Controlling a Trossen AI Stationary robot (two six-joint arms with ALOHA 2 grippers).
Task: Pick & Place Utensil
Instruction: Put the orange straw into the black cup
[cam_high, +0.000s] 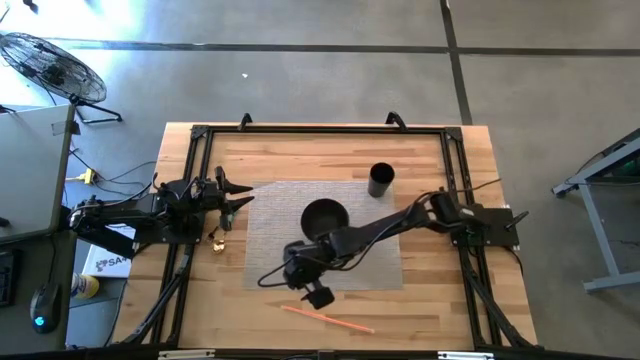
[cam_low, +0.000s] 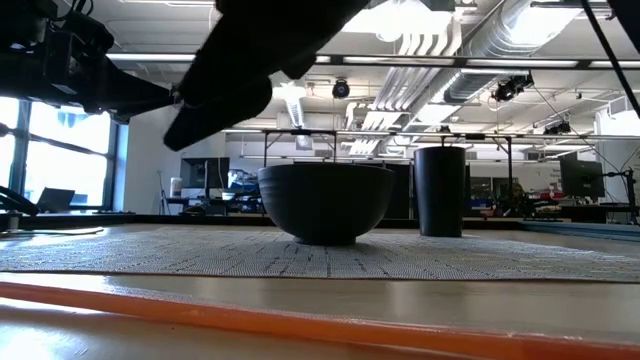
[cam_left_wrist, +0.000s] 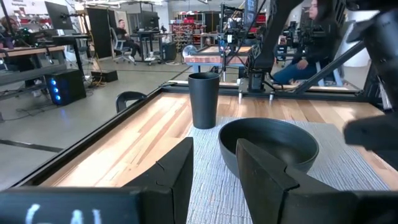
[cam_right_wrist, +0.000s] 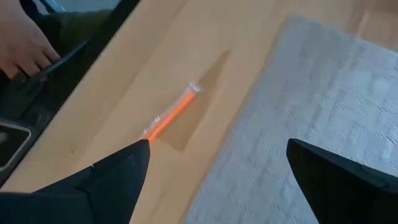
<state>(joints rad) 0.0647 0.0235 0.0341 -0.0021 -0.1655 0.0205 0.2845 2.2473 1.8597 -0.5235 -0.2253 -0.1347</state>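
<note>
A thin orange utensil lies flat on the bare wood near the table's front edge, and also shows in the right wrist view and in the low view. My right gripper hangs open above the grey mat's front edge, just behind the utensil and clear of it. In the right wrist view its fingers stand wide apart. My left gripper waits open and empty at the table's left. A black bowl and a black cup stand on the grey mat.
The bowl and the cup stand behind my right gripper. A small gold object lies by the left arm. A black frame runs around the table. A skin-coloured shape, perhaps a hand, shows beyond the table's edge.
</note>
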